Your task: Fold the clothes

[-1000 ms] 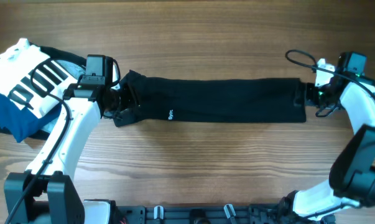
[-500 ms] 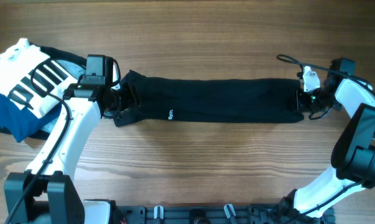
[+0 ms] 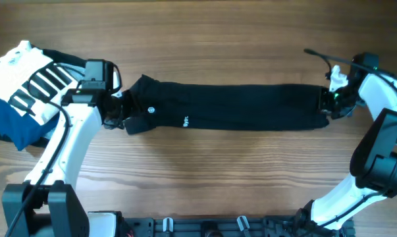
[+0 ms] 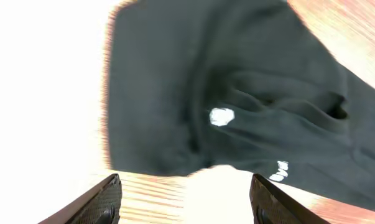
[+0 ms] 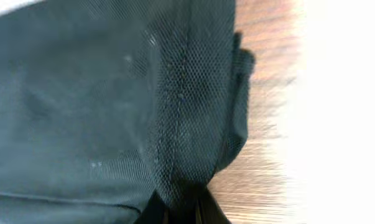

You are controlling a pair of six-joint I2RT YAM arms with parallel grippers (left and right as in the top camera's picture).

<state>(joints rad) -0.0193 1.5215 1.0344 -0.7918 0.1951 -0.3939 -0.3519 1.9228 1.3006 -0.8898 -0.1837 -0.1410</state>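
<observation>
Shirt: soft black T-shirt (image 3: pixel 238 108), a long band lying across the wooden surface (image 3: pixel 198 178).
Left jaws: apart, empty, near its round white logo (image 3: pixel 152 110).
Right jaws: closed, pinching its opposite edge.

Overhead straight down — wrists close on T-shirt (image 3: pixel 231 113)

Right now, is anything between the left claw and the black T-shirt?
Nothing visible. The left claw is open and the end of the black T-shirt lies directly ahead of it; the striped garment sits off behind it.
</observation>
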